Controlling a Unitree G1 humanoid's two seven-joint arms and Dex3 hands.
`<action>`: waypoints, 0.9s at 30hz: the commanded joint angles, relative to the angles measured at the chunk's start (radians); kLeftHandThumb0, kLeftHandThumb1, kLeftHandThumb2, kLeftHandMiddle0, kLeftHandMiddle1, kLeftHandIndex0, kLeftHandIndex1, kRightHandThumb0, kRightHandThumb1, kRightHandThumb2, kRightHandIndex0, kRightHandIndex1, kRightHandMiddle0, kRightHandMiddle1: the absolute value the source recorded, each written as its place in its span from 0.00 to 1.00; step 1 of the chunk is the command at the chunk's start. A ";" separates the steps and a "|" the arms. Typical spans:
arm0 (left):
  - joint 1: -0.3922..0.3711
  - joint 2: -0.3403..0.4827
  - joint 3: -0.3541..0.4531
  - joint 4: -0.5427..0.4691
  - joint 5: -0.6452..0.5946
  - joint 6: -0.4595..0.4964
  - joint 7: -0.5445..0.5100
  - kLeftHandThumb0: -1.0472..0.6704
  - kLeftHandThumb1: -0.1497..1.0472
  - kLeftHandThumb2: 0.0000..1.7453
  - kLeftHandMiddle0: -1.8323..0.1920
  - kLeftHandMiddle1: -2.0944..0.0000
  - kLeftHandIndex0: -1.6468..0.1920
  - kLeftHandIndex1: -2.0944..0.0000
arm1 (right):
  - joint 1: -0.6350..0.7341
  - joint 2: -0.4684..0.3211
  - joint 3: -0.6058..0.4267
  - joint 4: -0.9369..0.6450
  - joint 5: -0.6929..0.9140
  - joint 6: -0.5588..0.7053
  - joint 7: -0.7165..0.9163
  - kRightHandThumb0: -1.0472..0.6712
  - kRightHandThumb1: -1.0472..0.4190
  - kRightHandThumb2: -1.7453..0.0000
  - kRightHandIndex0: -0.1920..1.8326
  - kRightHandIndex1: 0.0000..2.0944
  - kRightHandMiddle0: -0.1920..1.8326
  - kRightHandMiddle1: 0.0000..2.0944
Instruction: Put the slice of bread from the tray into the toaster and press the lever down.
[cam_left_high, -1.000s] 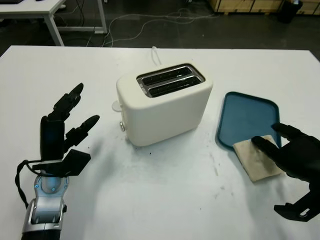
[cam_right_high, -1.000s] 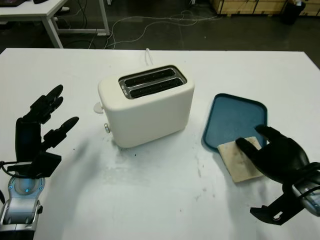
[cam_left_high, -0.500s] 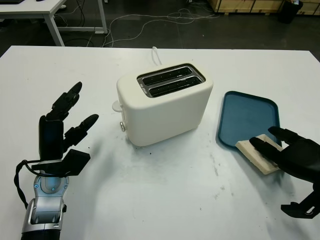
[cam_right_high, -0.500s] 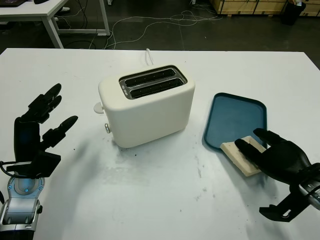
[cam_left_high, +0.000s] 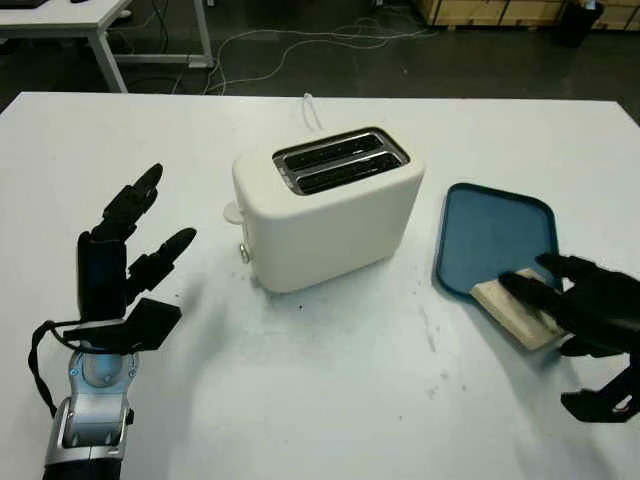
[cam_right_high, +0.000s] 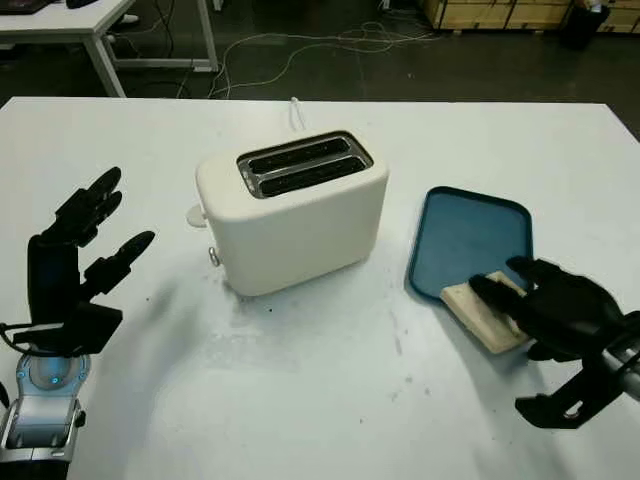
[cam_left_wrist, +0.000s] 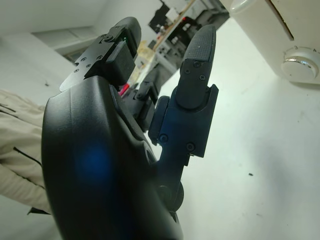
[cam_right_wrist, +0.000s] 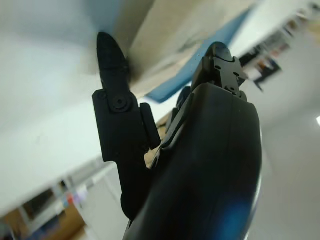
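My right hand (cam_right_high: 560, 310) presses its open fingers on the bread slice (cam_right_high: 480, 315) at the blue tray's (cam_right_high: 470, 235) near edge, tilting it up for carrying to the toaster (cam_right_high: 290, 210), while my left hand (cam_left_high: 125, 250) hovers open beside it

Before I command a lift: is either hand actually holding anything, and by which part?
The right hand is only touching, not holding, the beige bread slice at its near right end, over the blue plastic tray. The left hand is open, left of the toaster.
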 joint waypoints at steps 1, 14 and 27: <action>-0.008 -0.006 0.002 -0.010 0.005 0.001 0.013 0.35 0.89 0.03 0.59 1.00 0.60 1.00 | -0.014 0.029 0.045 0.052 0.002 -0.042 -0.030 0.32 0.11 0.99 0.09 0.00 0.09 0.00; -0.007 -0.008 0.000 -0.014 0.016 0.002 0.026 0.36 0.89 0.03 0.58 1.00 0.59 1.00 | -0.097 0.069 0.157 0.246 -0.077 -0.113 -0.372 0.47 0.09 0.88 0.10 0.63 0.10 0.45; -0.006 -0.010 0.002 -0.017 0.014 0.009 0.024 0.35 0.89 0.03 0.58 1.00 0.59 1.00 | -0.197 0.051 0.320 0.363 -0.254 -0.087 -0.676 0.34 0.09 0.65 0.83 0.83 0.10 0.83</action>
